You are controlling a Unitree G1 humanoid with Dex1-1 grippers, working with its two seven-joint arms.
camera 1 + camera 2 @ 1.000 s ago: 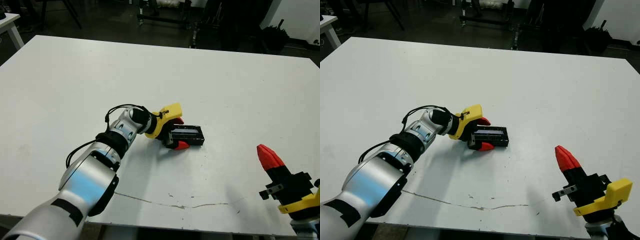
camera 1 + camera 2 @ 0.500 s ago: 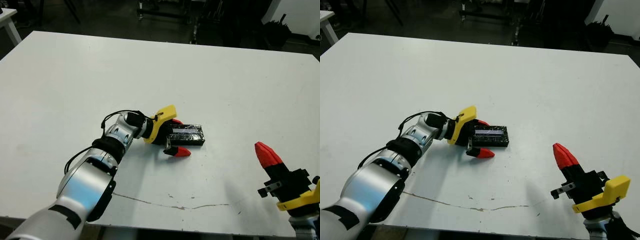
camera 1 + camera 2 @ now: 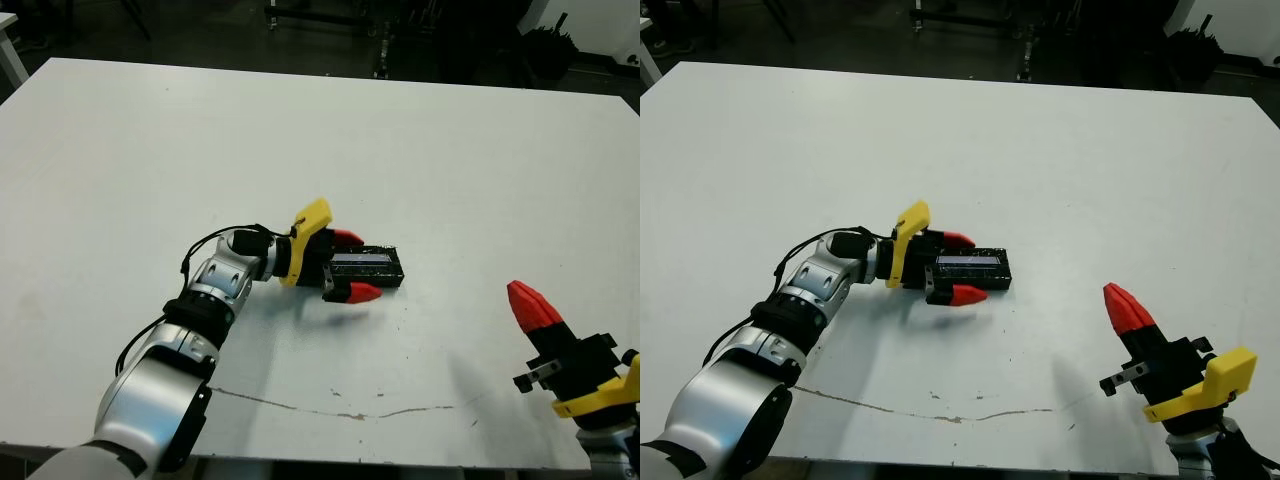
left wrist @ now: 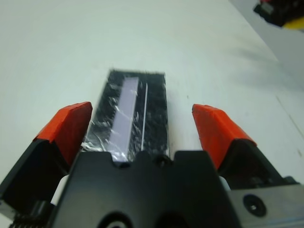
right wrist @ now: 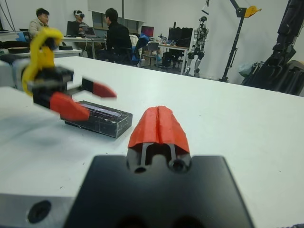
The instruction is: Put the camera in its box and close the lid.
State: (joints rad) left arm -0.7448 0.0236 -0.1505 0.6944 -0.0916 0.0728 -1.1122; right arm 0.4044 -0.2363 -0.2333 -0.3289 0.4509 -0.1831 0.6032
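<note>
The lid [image 3: 365, 267], a glossy black slab with a pale stripe, lies flat on the white table [image 3: 450, 150] near the middle. It also shows in the left wrist view as the lid [image 4: 130, 111]. I cannot tell the box apart beneath it, and the camera is hidden. My left gripper [image 3: 355, 265] is open and straddles the lid's near end, one red fingertip on each long side, with a clear gap on one side. At the front right my right gripper [image 3: 530, 305] hovers shut and holds nothing, well away from the lid [image 5: 97, 118].
A thin crack line [image 3: 340, 410] runs across the table near the front edge. People [image 5: 116, 40] sit at desks beyond the table's far side. Dark equipment stands [image 3: 400, 30] are behind the far edge.
The whole view has shifted a little. My left wrist has rolled and its fingers have parted slightly from the lid's sides. The lid and the right arm stay where they were.
</note>
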